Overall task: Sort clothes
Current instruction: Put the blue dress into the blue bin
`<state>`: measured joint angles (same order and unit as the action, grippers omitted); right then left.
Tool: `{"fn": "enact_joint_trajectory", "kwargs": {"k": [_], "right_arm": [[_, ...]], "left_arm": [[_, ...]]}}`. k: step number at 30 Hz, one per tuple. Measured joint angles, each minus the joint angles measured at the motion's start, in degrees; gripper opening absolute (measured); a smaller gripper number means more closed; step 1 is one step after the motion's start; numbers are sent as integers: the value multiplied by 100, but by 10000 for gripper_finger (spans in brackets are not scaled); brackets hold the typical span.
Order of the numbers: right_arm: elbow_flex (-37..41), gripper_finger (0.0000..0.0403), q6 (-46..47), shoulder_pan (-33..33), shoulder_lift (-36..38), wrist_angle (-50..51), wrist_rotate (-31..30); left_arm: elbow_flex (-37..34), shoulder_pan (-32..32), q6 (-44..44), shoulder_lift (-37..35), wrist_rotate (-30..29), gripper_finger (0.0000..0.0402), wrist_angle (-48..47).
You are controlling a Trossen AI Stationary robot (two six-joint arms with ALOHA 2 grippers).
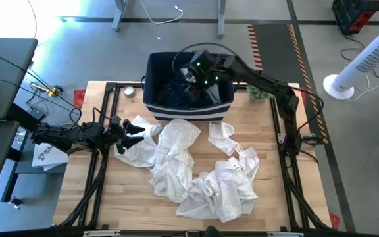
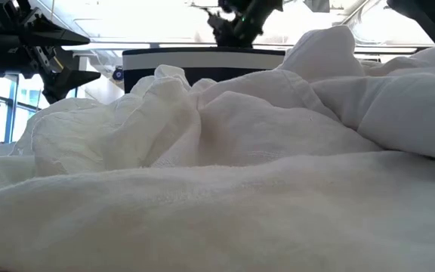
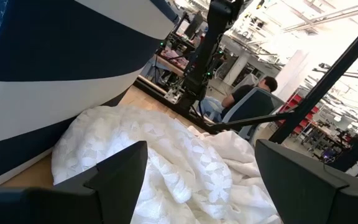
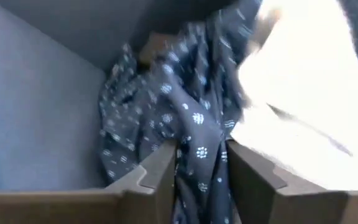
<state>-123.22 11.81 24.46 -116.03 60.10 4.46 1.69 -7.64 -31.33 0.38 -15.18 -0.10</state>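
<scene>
The right gripper point(image 4: 201, 171), over the far navy striped fabric bin point(image 1: 153, 72), has its fingers parted around a dark dotted garment point(image 4: 166, 106); it should widen fully and lift straight. The left gripper point(image 1: 125, 137) waits spread wide at the left beside the white lacy clothes point(image 1: 176, 155).

Bin point(image 1: 155, 74) at table's point(image 1: 130, 204) far edge — clothes point(image 1: 196, 168) before it, garment point(image 1: 183, 95) inside

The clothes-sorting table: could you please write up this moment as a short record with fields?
bin: navy fabric bin with white stripes at the table's far edge, centre
bin contents: dark patterned garment
right gripper: over the bin; dark patterned fabric lies between its fingers, grip unclear
left gripper: open, raised at the left end of the white clothes
white clothes: loose heap across the middle of the wooden table, in front of the bin
background: seated person beyond the table
</scene>
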Motion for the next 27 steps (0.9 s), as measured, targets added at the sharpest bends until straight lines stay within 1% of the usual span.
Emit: {"fn": "enact_joint_trajectory", "kwargs": {"k": [5, 6, 7, 9, 10, 12, 15, 17, 20, 24, 27], "right_arm": [[-994, 159, 39, 105, -4, 831, -34], [-1181, 161, 101, 140, 2, 1061, 121], [-1185, 161, 118, 178, 63, 1132, 321], [-916, 162, 259, 261, 303, 944, 835], [-868, 162, 386, 268, 345, 847, 910], [-859, 162, 640, 271, 389, 562, 845], [-859, 162, 738, 232, 317, -22, 779], [-861, 162, 728, 213, 135, -271, 779], [-859, 163, 727, 211, -306, -198, 755], [-857, 163, 716, 263, -1134, 415, 473], [-858, 163, 516, 258, -1825, 1009, 160]], "left_arm": [[0, -1, -2, 0, 0, 296, 0], [0, -2, -6, 0, 1, 296, 0], [0, -1, -11, -1, 1, 296, 0], [0, -2, -12, 0, 2, 296, -1], [0, -2, -11, 0, 2, 296, 0], [0, -2, -11, 1, 0, 296, -2], [0, 0, -11, 0, 0, 296, -2], [0, -2, -13, 0, 1, 296, -2], [0, -2, -91, 0, 0, 296, -2], [0, -2, -147, 0, 2, 296, -2], [0, -2, -159, 0, 2, 296, -2]]}}
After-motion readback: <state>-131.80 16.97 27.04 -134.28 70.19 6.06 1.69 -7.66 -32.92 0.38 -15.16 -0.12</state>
